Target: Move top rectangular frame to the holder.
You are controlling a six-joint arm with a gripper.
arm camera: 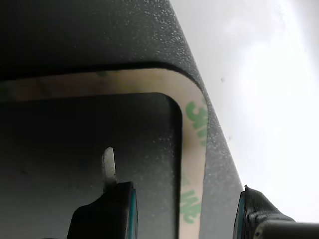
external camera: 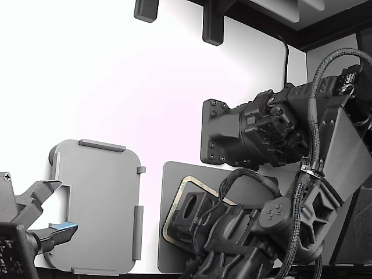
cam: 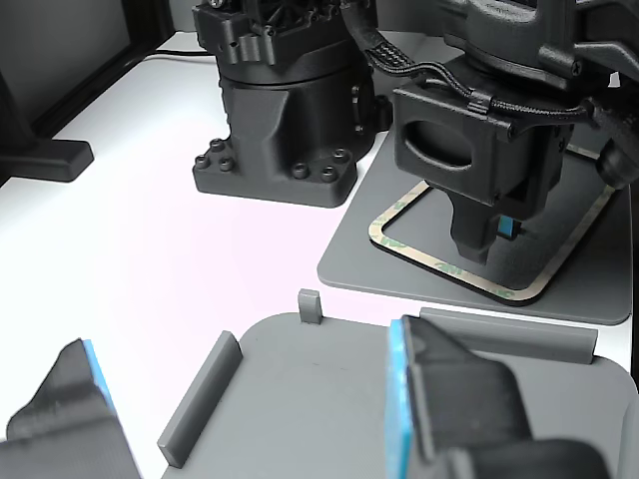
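The top rectangular frame (arm camera: pixel 194 149) is a thin tan outline with green print, lying flat on a dark grey mat (arm camera: pixel 99 35). My gripper (arm camera: pixel 184 216) hangs just above one corner of the frame, open. One finger (arm camera: pixel 107 209) is over the frame's open centre and the other (arm camera: pixel 259 214) is beyond the mat's edge, with the frame's strip between them. From the other view the gripper (cam: pixel 489 235) stands over the frame (cam: pixel 439 267). The holder (external camera: pixel 96 203), a light grey tray with raised tabs, lies at the exterior view's left, apart from the frame (external camera: pixel 187 185).
A second arm's gripper (external camera: pixel 46 226) with blue pads sits open at the holder's near edge. A black arm base (cam: pixel 275 150) stands beside the mat (cam: pixel 349 264). Black brackets (external camera: pixel 212 26) stand at the table's far side. Cables hang off my arm.
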